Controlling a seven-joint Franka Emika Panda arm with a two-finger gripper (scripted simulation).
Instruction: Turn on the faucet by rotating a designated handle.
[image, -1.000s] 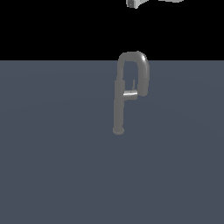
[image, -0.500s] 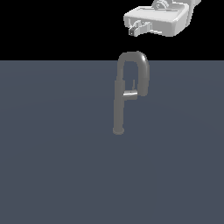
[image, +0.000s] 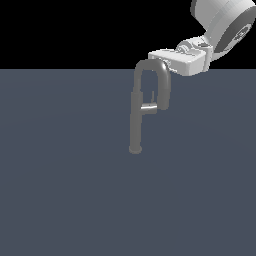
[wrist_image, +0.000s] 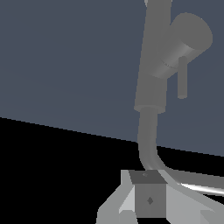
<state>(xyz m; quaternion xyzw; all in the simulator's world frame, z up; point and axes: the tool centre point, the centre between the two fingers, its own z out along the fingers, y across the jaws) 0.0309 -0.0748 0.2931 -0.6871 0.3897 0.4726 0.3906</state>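
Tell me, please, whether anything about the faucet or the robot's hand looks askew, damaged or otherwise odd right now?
Nothing stands out. The faucet stands upright on the grey surface, and the handle juts sideways from its stem. The hand is beside the top of the spout, above the handle.

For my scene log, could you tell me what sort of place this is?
Likely a bare simulated test scene: a lone faucet on a flat slate-grey surface, black void behind, and the end effector near the spout.

No readable text anywhere.
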